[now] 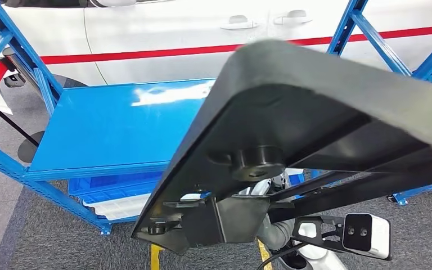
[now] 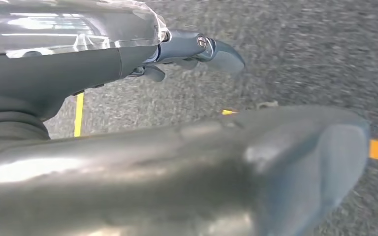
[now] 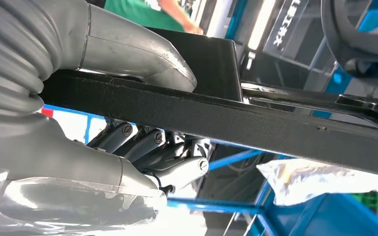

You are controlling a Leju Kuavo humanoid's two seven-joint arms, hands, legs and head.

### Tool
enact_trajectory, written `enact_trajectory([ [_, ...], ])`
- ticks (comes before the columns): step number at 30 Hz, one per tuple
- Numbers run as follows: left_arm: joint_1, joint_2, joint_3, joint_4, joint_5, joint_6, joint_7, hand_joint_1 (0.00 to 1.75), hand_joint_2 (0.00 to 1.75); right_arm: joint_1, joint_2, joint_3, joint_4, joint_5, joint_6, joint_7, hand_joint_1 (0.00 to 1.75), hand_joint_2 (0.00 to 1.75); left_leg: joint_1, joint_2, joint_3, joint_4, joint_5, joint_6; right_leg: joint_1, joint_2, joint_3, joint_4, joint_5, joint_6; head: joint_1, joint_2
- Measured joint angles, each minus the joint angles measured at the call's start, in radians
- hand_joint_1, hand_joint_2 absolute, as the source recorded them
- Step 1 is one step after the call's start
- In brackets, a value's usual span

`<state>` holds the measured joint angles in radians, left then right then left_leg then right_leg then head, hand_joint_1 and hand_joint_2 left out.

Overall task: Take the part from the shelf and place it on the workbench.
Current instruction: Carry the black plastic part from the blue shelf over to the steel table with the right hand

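The part (image 1: 292, 112) is a large black panel with a round boss and bars on its underside. It is lifted off the blue shelf board (image 1: 112, 124) and hangs tilted close in front of my head. My right hand (image 3: 88, 147) grips one of its black bars (image 3: 275, 128), thumb on one side and fingers wrapped around the other. The same hand (image 1: 275, 229) peeks out under the part's lower edge. My left hand (image 2: 187, 162) hangs over the grey floor, its fingers (image 2: 216, 51) apart from the thumb and nothing in it.
The blue rack's uprights (image 1: 11, 50) frame the bare shelf board, with blue and white bins (image 1: 118, 191) on the level below. A white car (image 1: 191, 28) stands behind. Yellow floor lines (image 1: 155, 256) run underfoot. A person in green (image 3: 142, 12) stands beyond the part.
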<state>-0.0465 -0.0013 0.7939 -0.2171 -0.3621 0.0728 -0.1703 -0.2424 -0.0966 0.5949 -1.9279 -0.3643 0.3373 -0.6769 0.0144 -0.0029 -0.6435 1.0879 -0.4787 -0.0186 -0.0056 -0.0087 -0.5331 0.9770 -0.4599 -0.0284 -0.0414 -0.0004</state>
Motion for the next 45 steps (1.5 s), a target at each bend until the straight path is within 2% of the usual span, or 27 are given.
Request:
enact_trajectory([
  [2, 0.001, -0.004, 0.004, 0.000, -0.001, 0.001, 0.002, 0.00, 0.00, 0.005, -0.003, -0.010, 0.006, 0.002, 0.014, 0.004, 1.69, 1.75, 0.002, 0.000, -0.044, 0.136, -0.082, -0.007, 0.002, -0.001, -0.021, 0.002, 0.014, -0.004, 0.000, 0.000],
  [3, 0.001, -0.005, 0.004, 0.000, -0.002, -0.002, 0.003, 0.00, 0.00, 0.008, -0.005, -0.015, 0.010, 0.002, 0.019, 0.005, 1.69, 1.75, 0.002, 0.000, -0.054, 0.184, -0.101, -0.010, 0.002, -0.002, -0.031, 0.004, 0.021, -0.003, 0.000, 0.000],
  [4, 0.001, -0.007, 0.004, 0.000, -0.006, -0.004, 0.003, 0.00, 0.00, 0.009, -0.007, -0.021, 0.014, 0.002, 0.025, 0.005, 1.69, 1.75, 0.002, 0.000, -0.047, 0.197, -0.102, -0.011, 0.002, -0.002, -0.041, 0.007, 0.026, -0.002, 0.000, 0.000],
  [5, 0.002, -0.009, 0.004, 0.000, -0.010, -0.008, 0.004, 0.00, 0.00, 0.011, -0.009, -0.028, 0.018, 0.002, 0.030, 0.005, 1.69, 1.75, 0.002, 0.000, -0.019, 0.167, -0.084, -0.011, 0.002, -0.002, -0.051, 0.011, 0.031, 0.000, 0.000, 0.000],
  [7, 0.000, -0.011, 0.004, 0.000, -0.020, -0.015, 0.006, 0.00, 0.00, 0.012, -0.012, -0.042, 0.025, 0.004, 0.040, 0.004, 1.69, 1.75, 0.002, 0.000, 0.077, 0.023, -0.039, -0.006, 0.002, -0.002, -0.067, 0.020, 0.038, 0.007, 0.000, 0.000],
  [9, -0.003, -0.012, 0.004, 0.000, -0.031, -0.023, 0.007, 0.00, 0.00, 0.014, -0.015, -0.054, 0.030, 0.008, 0.047, 0.002, 1.69, 1.75, -0.002, -0.001, 0.140, -0.081, -0.019, 0.004, 0.003, -0.002, -0.077, 0.027, 0.046, 0.018, 0.000, 0.000],
  [12, -0.003, -0.012, 0.004, 0.000, -0.043, -0.027, 0.006, 0.00, 0.00, 0.018, -0.018, -0.064, 0.036, 0.010, 0.053, -0.005, 1.69, 1.75, -0.007, -0.002, 0.138, -0.097, -0.007, 0.021, 0.003, -0.001, -0.083, 0.028, 0.059, 0.036, 0.000, 0.000],
  [14, -0.006, -0.012, 0.004, 0.000, -0.045, -0.027, 0.004, 0.00, 0.00, 0.019, -0.021, -0.068, 0.037, 0.007, 0.053, -0.008, 1.69, 1.75, -0.003, 0.002, 0.126, -0.103, 0.010, 0.038, 0.001, 0.003, -0.098, 0.056, 0.027, 0.048, 0.000, 0.000],
  [17, -0.008, -0.012, 0.004, 0.000, -0.045, -0.024, -0.001, 0.00, 0.00, 0.020, -0.022, -0.071, 0.041, 0.001, 0.053, -0.008, 1.69, 1.75, -0.003, 0.005, 0.093, -0.102, 0.036, 0.051, -0.002, 0.006, -0.160, 0.230, -0.100, 0.061, 0.000, 0.000],
  [18, -0.007, -0.012, 0.004, 0.000, -0.046, -0.024, -0.003, 0.00, 0.00, 0.022, -0.022, -0.071, 0.043, -0.001, 0.052, -0.008, 1.69, 1.75, -0.004, 0.006, 0.080, -0.100, 0.043, 0.051, -0.002, 0.006, -0.174, 0.287, -0.124, 0.063, 0.000, 0.000],
  [19, -0.006, -0.012, 0.004, 0.000, -0.047, -0.024, -0.005, 0.00, 0.00, 0.024, -0.022, -0.071, 0.044, -0.003, 0.051, -0.008, 1.69, 1.75, -0.005, 0.006, 0.067, -0.097, 0.051, 0.050, -0.002, 0.006, -0.172, 0.315, -0.127, 0.064, 0.000, 0.000],
  [20, -0.006, -0.011, 0.004, 0.000, -0.050, -0.025, -0.007, 0.00, 0.00, 0.025, -0.023, -0.071, 0.044, -0.006, 0.049, -0.009, 1.69, 1.75, -0.005, 0.006, 0.055, -0.094, 0.057, 0.049, -0.002, 0.006, -0.151, 0.303, -0.112, 0.063, 0.000, 0.000],
  [22, -0.006, -0.010, 0.004, 0.000, -0.057, -0.030, -0.011, 0.00, 0.00, 0.026, -0.023, -0.072, 0.043, -0.008, 0.044, -0.010, 1.69, 1.75, -0.005, 0.005, 0.038, -0.087, 0.067, 0.044, -0.001, 0.006, -0.060, 0.179, -0.064, 0.055, 0.000, 0.000],
  [24, -0.006, -0.008, 0.004, 0.000, -0.066, -0.038, -0.018, 0.00, 0.00, 0.026, -0.023, -0.074, 0.040, -0.009, 0.033, -0.011, 1.69, 1.75, -0.006, 0.004, 0.028, -0.083, 0.078, 0.035, 0.005, 0.007, 0.020, 0.052, -0.046, 0.043, 0.000, 0.000],
  [25, -0.006, -0.006, 0.004, 0.000, -0.071, -0.041, -0.020, 0.00, 0.00, 0.026, -0.023, -0.075, 0.037, -0.009, 0.028, -0.013, 1.69, 1.75, -0.006, 0.004, 0.026, -0.083, 0.085, 0.029, 0.009, 0.008, 0.037, 0.021, -0.047, 0.037, 0.000, 0.000],
  [27, -0.006, -0.003, 0.004, 0.000, -0.076, -0.046, -0.022, 0.00, 0.00, 0.025, -0.024, -0.076, 0.035, -0.009, 0.018, -0.014, 1.69, 1.75, -0.007, 0.004, 0.024, -0.088, 0.098, 0.017, 0.010, 0.008, 0.033, 0.011, -0.037, 0.025, 0.000, 0.000],
  [29, -0.005, 0.000, 0.004, 0.000, -0.078, -0.049, -0.024, 0.00, 0.00, 0.024, -0.025, -0.077, 0.034, -0.010, 0.014, -0.014, 1.69, 1.75, -0.006, 0.002, 0.010, -0.069, 0.074, 0.008, 0.004, 0.003, 0.020, 0.003, -0.018, 0.008, 0.000, 0.000],
  [30, -0.005, 0.002, 0.004, 0.000, -0.078, -0.050, -0.024, 0.00, 0.00, 0.023, -0.025, -0.076, 0.033, -0.011, 0.013, -0.014, 1.69, 1.75, -0.006, 0.002, -0.004, -0.033, 0.037, 0.004, 0.001, 0.001, 0.011, -0.001, -0.007, 0.001, 0.000, 0.000],
  [32, -0.005, 0.005, 0.004, 0.000, -0.079, -0.052, -0.025, 0.00, 0.00, 0.022, -0.025, -0.075, 0.033, -0.013, 0.012, -0.011, 1.69, 1.75, -0.003, 0.002, -0.042, 0.092, -0.060, -0.003, 0.002, -0.002, -0.013, -0.001, 0.013, -0.006, 0.000, 0.000],
  [33, -0.005, 0.006, 0.004, 0.000, -0.080, -0.052, -0.025, 0.00, 0.00, 0.022, -0.025, -0.075, 0.033, -0.014, 0.012, -0.009, 1.69, 1.75, -0.002, 0.002, -0.055, 0.154, -0.090, -0.006, 0.002, -0.002, -0.026, 0.001, 0.022, -0.005, 0.000, 0.000],
  [34, -0.005, 0.007, 0.004, 0.000, -0.082, -0.052, -0.024, 0.00, 0.00, 0.022, -0.025, -0.075, 0.033, -0.015, 0.012, -0.008, 1.69, 1.75, -0.002, 0.002, -0.057, 0.193, -0.097, -0.009, 0.003, -0.003, -0.040, 0.002, 0.031, -0.004, 0.000, 0.000],
  [35, -0.005, 0.007, 0.004, 0.000, -0.085, -0.051, -0.024, 0.00, 0.00, 0.022, -0.025, -0.074, 0.033, -0.017, 0.012, -0.008, 1.69, 1.75, -0.001, 0.002, -0.041, 0.197, -0.081, -0.010, 0.002, -0.003, -0.053, 0.005, 0.039, -0.002, 0.000, 0.000],
  [37, -0.006, 0.007, 0.004, 0.000, -0.091, -0.051, -0.021, 0.00, 0.00, 0.022, -0.025, -0.074, 0.033, -0.021, 0.010, -0.009, 1.69, 1.75, -0.001, 0.002, 0.041, 0.104, -0.023, -0.008, 0.002, -0.003, -0.078, 0.012, 0.052, 0.004, 0.000, 0.000],
  [39, -0.009, 0.009, 0.004, 0.000, -0.097, -0.051, -0.016, 0.00, 0.00, 0.024, -0.027, -0.074, 0.031, -0.024, 0.008, -0.010, 1.69, 1.75, -0.004, 0.002, 0.140, -0.037, -0.017, 0.000, 0.005, -0.003, -0.094, 0.021, 0.063, 0.013, 0.000, 0.000],
  [40, -0.010, 0.010, 0.004, 0.000, -0.101, -0.051, -0.013, 0.00, 0.00, 0.025, -0.028, -0.075, 0.029, -0.025, 0.007, -0.012, 1.69, 1.75, -0.006, 0.001, 0.166, -0.082, -0.029, 0.005, 0.006, -0.003, -0.098, 0.024, 0.068, 0.018, 0.000, 0.000],
  [43, -0.009, 0.012, 0.004, 0.000, -0.108, -0.050, -0.002, 0.00, 0.00, 0.030, -0.031, -0.075, 0.024, -0.026, 0.006, -0.016, 1.69, 1.75, -0.008, 0.003, 0.170, -0.112, -0.032, 0.023, 0.005, -0.003, -0.101, 0.027, 0.080, 0.036, 0.000, 0.000],
  [45, -0.010, 0.013, 0.004, 0.000, -0.111, -0.050, 0.000, 0.00, 0.00, 0.034, -0.033, -0.076, 0.020, -0.025, 0.004, -0.017, 1.69, 1.75, -0.004, 0.007, 0.162, -0.115, -0.018, 0.038, 0.002, 0.001, -0.120, 0.069, 0.045, 0.046, 0.000, 0.000],
])
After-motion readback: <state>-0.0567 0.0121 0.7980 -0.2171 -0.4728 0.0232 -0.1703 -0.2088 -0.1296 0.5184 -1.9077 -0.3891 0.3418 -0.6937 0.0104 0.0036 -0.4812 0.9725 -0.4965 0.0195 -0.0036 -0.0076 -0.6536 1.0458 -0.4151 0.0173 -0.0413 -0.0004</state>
